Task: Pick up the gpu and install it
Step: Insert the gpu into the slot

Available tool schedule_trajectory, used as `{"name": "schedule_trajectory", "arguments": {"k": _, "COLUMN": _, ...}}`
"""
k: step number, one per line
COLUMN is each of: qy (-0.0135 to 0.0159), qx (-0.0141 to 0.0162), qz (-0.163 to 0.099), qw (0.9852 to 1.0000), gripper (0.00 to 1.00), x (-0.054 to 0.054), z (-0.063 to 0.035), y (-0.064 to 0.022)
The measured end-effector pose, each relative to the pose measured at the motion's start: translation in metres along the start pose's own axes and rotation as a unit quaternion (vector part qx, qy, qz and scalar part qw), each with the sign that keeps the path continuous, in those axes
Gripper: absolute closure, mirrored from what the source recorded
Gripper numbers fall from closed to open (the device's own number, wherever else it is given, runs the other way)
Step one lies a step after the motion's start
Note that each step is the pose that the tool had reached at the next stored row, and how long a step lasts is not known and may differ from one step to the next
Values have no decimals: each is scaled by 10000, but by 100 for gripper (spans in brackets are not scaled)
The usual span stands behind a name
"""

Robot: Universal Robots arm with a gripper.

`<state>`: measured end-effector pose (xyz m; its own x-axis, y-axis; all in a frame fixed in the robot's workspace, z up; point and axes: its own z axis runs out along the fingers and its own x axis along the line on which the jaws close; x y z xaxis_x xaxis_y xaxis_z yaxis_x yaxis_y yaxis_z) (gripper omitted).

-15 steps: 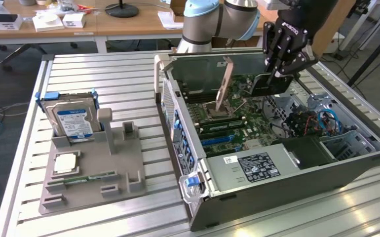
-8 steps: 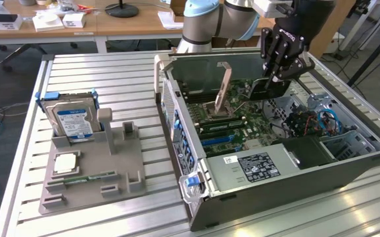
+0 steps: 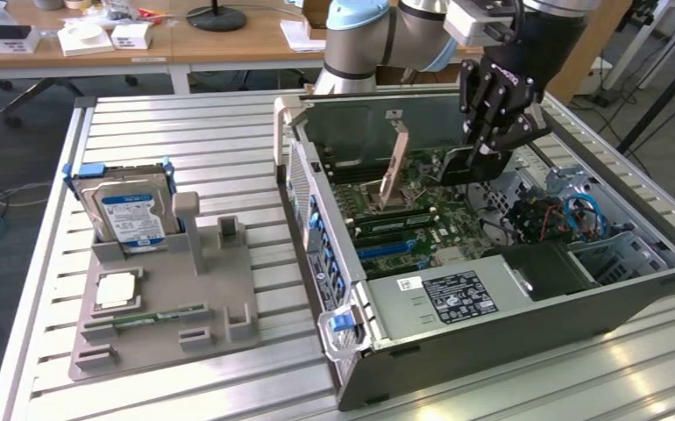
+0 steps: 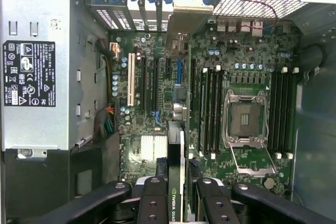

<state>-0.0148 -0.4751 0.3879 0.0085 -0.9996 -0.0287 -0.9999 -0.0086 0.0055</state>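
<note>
In the exterior view, an open computer case [image 3: 513, 307] lies on its side on the slatted metal desk [image 3: 197, 132]. The robot arm [image 3: 367, 39] reaches over the case from behind. Its black pincer [image 3: 492, 145] hangs above the motherboard [image 3: 414, 215], toward the far side of the case. The pincer is closed on the gpu [image 3: 478, 168]. The card is dark and hangs under the fingers, inside the case opening, just over the board. At the near end of the case sits the power supply [image 3: 449, 294] with a black label. On the exterior view's left stands a grey holder [image 3: 168, 298]. It carries a hard drive [image 3: 133, 215] with a blue-white label, standing upright. A small square chip [image 3: 116, 289] and a narrow green memory stick [image 3: 145, 317] lie flat on it.

In the wrist view, the pincer [image 4: 179, 195] clamps the gpu [image 4: 177, 150] from both sides. The card is seen edge-on, and part of a printed name shows on its edge. Beyond the card lies the motherboard [image 4: 152, 114]. An empty processor socket [image 4: 244, 119] sits to one side of the card, and a white slot [image 4: 130, 80] and several dark slots to the other. The card's far end is over the middle of the board, but I cannot tell whether it touches any slot.
</note>
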Motion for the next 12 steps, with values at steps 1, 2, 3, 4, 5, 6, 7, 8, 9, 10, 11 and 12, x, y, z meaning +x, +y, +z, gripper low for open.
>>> {"name": "schedule_trajectory", "arguments": {"k": 1, "qy": 0, "qx": 0, "qz": 0, "qw": 10000, "gripper": 74, "x": 0, "z": 14, "y": 0}}
{"name": "schedule_trajectory", "arguments": {"k": 2, "qy": 0, "qx": 0, "qz": 0, "qw": 10000, "gripper": 74, "x": 1, "z": 28, "y": 0}}
{"name": "schedule_trajectory", "arguments": {"k": 3, "qy": 0, "qx": 0, "qz": 0, "qw": 10000, "gripper": 74, "x": 1, "z": 43, "y": 0}}
{"name": "schedule_trajectory", "arguments": {"k": 4, "qy": 0, "qx": 0, "qz": 0, "qw": 10000, "gripper": 74, "x": 2, "z": 57, "y": 0}}
{"name": "schedule_trajectory", "arguments": {"k": 5, "qy": 1, "qx": 0, "qz": 0, "qw": 10000, "gripper": 74, "x": 2, "z": 71, "y": 0}}
{"name": "schedule_trajectory", "arguments": {"k": 6, "qy": 0, "qx": 0, "qz": 0, "qw": 10000, "gripper": 74, "x": 3, "z": 87, "y": 1}}
{"name": "schedule_trajectory", "arguments": {"k": 7, "qy": 1, "qx": 0, "qz": 0, "qw": 10000, "gripper": 74, "x": 3, "z": 115, "y": 1}}
{"name": "schedule_trajectory", "arguments": {"k": 8, "qy": 1, "qx": 0, "qz": 0, "qw": 10000, "gripper": 74, "x": 5, "z": 172, "y": 1}}
{"name": "schedule_trajectory", "arguments": {"k": 9, "qy": 1, "qx": 0, "qz": 0, "qw": 10000, "gripper": 74, "x": 5, "z": 180, "y": 1}}
{"name": "schedule_trajectory", "arguments": {"k": 10, "qy": 0, "qx": 0, "qz": 0, "qw": 10000, "gripper": 74, "x": 5, "z": 180, "y": 1}}
{"name": "schedule_trajectory", "arguments": {"k": 11, "qy": 1, "qx": 0, "qz": 0, "qw": 10000, "gripper": 74, "x": 5, "z": 180, "y": 1}}
{"name": "schedule_trajectory", "arguments": {"k": 12, "qy": 1, "qx": 0, "qz": 0, "qw": 10000, "gripper": 74, "x": 5, "z": 180, "y": 1}}
